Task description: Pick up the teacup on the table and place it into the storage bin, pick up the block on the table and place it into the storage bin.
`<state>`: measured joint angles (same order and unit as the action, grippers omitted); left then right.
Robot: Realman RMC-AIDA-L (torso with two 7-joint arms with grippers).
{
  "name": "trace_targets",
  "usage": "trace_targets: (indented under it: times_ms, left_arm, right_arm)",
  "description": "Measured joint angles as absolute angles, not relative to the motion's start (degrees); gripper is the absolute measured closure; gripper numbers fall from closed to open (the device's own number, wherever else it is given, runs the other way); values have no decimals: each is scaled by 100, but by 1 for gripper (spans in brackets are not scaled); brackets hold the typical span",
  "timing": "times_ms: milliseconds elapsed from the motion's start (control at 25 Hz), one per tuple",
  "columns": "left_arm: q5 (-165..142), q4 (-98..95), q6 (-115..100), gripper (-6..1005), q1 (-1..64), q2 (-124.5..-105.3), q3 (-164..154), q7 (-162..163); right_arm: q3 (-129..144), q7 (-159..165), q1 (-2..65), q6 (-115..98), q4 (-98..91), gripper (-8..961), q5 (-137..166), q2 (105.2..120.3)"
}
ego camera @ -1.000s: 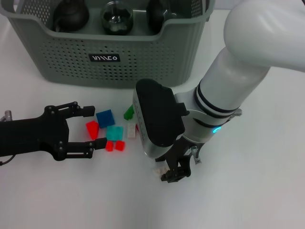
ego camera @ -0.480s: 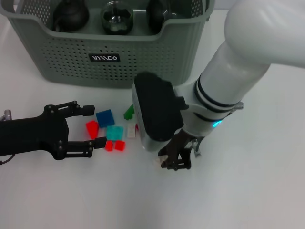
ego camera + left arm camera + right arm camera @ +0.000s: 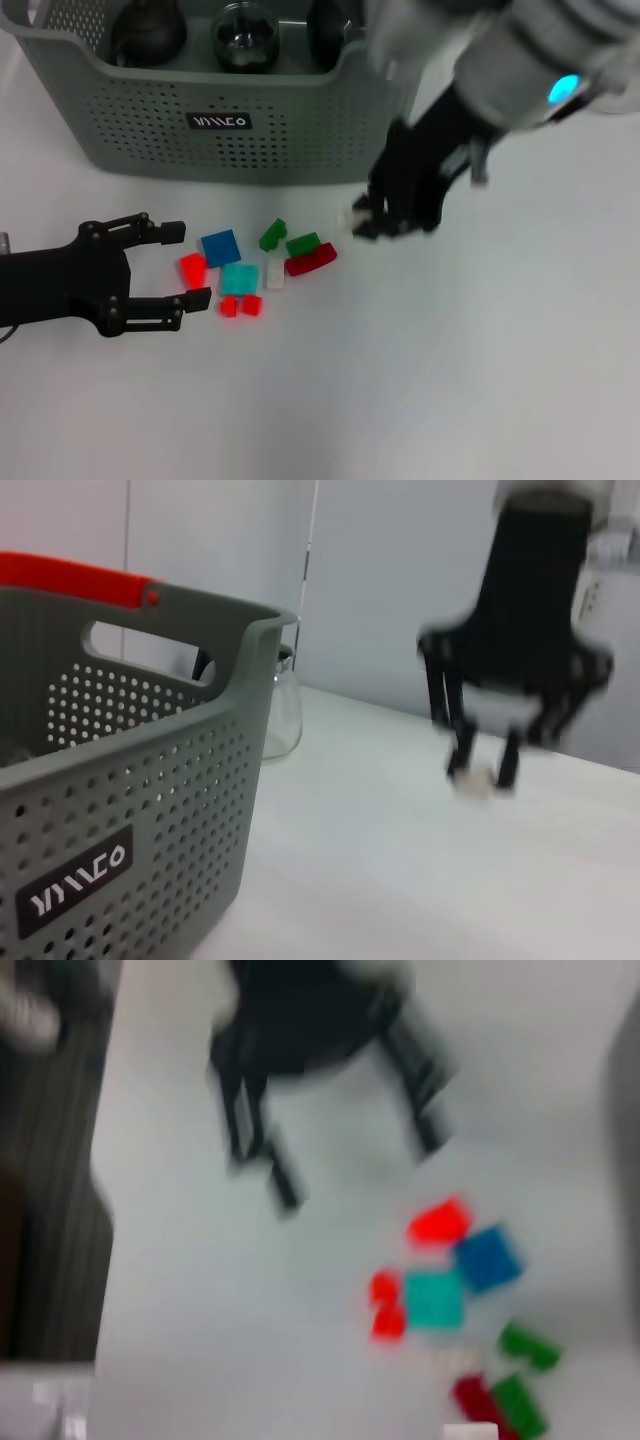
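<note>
1. A small white block (image 3: 352, 217) hangs pinched between the tips of my right gripper (image 3: 362, 222), clear of the table (image 3: 480, 380) and just in front of the storage bin (image 3: 240, 120), near its right corner.
2. The left wrist view confirms it: the pale piece sits between the two dark fingers (image 3: 460, 755), lifted off the white surface.
3. The bin stands at the far side of the table with its dipped front rim facing me; dark rounded items and a glass flask (image 3: 243, 37) already sit inside. I cannot tell whether one of them is the teacup.
4. To do this step well, I judge the block must rise above the rim before travelling inward, then be let go over a bare patch of the bin floor, away from the glass.
5. The grip is only at the fingertips, so I would move smoothly; a jolt could flick the piece out.
6. The loose coloured blocks (image 3: 240, 278) lie on the table to the left, well below the bin.
7. My left gripper (image 3: 172, 264) rests beside them, spread wide and holding nothing.
</note>
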<state>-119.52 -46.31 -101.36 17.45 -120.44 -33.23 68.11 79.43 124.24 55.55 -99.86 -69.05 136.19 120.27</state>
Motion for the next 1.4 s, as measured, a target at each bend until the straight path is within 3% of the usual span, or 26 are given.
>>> trace_targets:
  times_ms: [400, 1040, 1400]
  left_arm:
    - [-11948, -4591, -10143, 123, 1744, -12067, -3322, 6527]
    - [-11903, -4577, -10120, 122, 1947, -12085, -3322, 6443]
    - [-11900, -4577, -10104, 122, 2022, -12108, -3322, 6442]
  right_arm:
    - [5964, 12424, 6354, -9959, -6942, 747, 13409, 12051]
    - [6897, 11779, 7108, -4903, -3896, 747, 14032, 12041]
    - [7432, 11763, 7091, -4008, -3357, 748, 13988, 12077]
